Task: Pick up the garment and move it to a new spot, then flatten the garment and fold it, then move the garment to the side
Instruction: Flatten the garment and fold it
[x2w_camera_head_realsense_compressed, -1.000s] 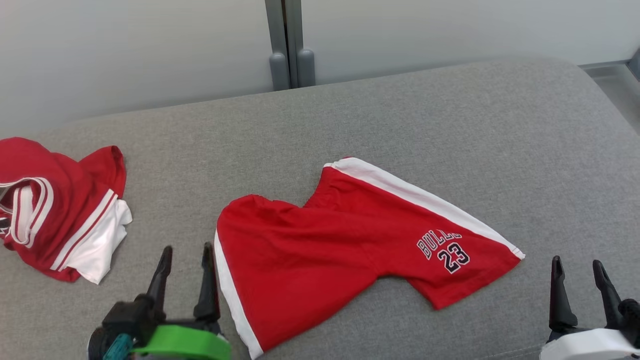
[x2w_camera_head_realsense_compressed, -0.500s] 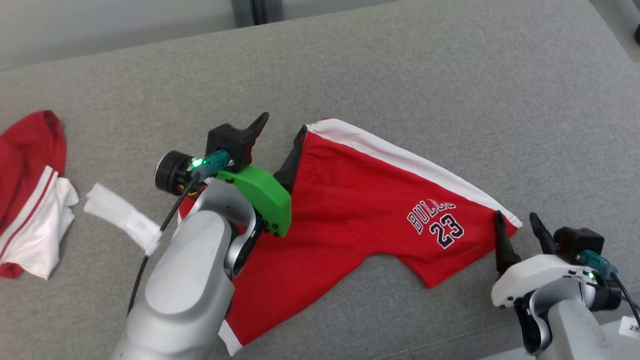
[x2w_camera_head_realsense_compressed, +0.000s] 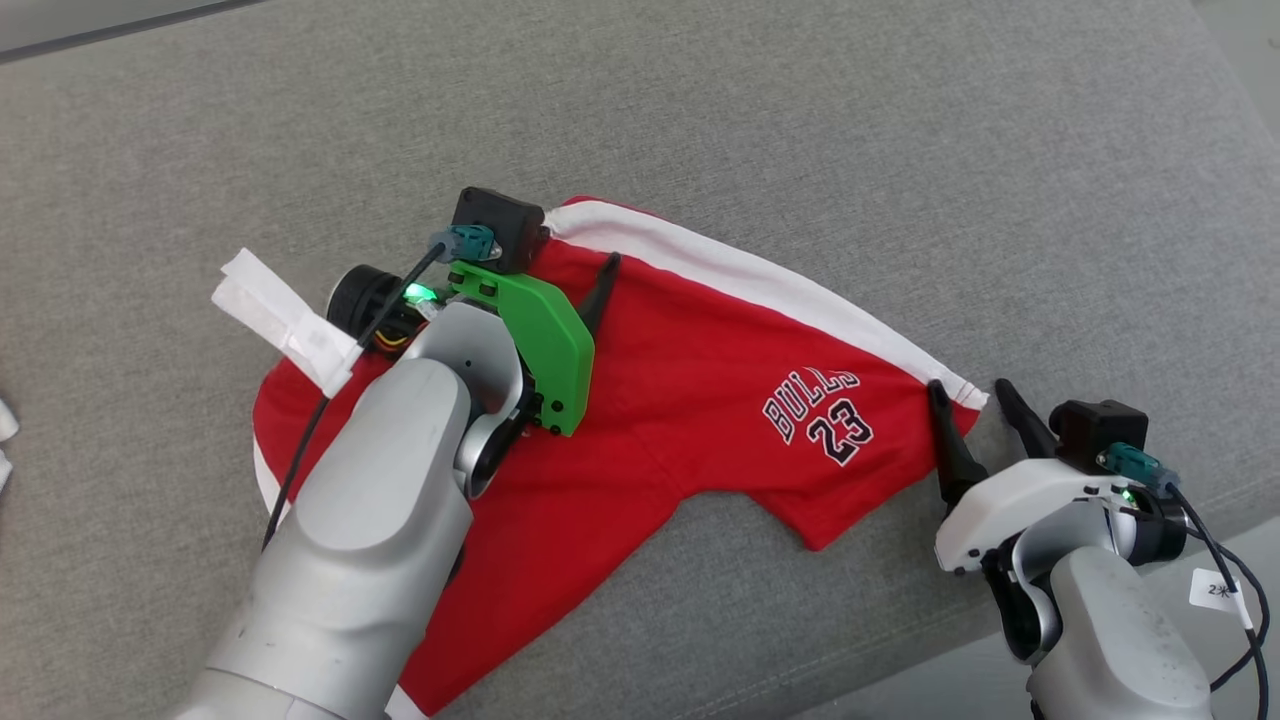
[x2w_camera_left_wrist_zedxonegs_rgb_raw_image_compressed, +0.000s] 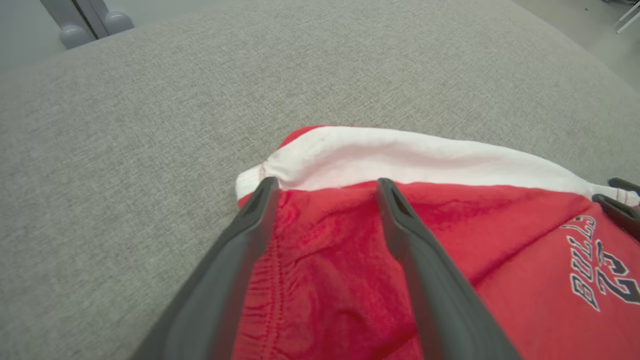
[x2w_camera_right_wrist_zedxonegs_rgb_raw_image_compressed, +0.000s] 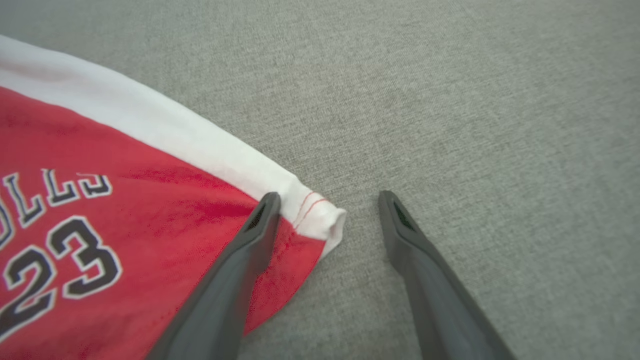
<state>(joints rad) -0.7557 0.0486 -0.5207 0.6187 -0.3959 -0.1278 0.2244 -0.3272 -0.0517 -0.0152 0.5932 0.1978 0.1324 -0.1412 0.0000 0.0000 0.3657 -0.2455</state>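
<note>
Red shorts (x2w_camera_head_realsense_compressed: 700, 400) are laid out on grey upholstery (x2w_camera_head_realsense_compressed: 800, 120). The left hand (x2w_camera_left_wrist_zedxonegs_rgb_raw_image_compressed: 326, 184) is held spread over one white-striped corner, and the right hand (x2w_camera_head_realsense_compressed: 968, 388) is held spread astride the other.

Red shorts (x2w_camera_head_realsense_compressed: 700, 400) lie spread on the grey cushion (x2w_camera_head_realsense_compressed: 900, 150). A white stripe (x2w_camera_head_realsense_compressed: 760, 290) runs along the far edge, and the print "BULLS 23" (x2w_camera_head_realsense_compressed: 820, 420) sits near the right hem. The left tool (x2w_camera_head_realsense_compressed: 578, 250) is over the stripe's left end, jaws apart. The right tool (x2w_camera_head_realsense_compressed: 968, 388) straddles the right hem corner, jaws apart, with one finger over red cloth and the other over the cushion. A white paper tag (x2w_camera_head_realsense_compressed: 285, 315) is fixed to the left arm's cable (x2w_camera_head_realsense_compressed: 295, 470).
</note>
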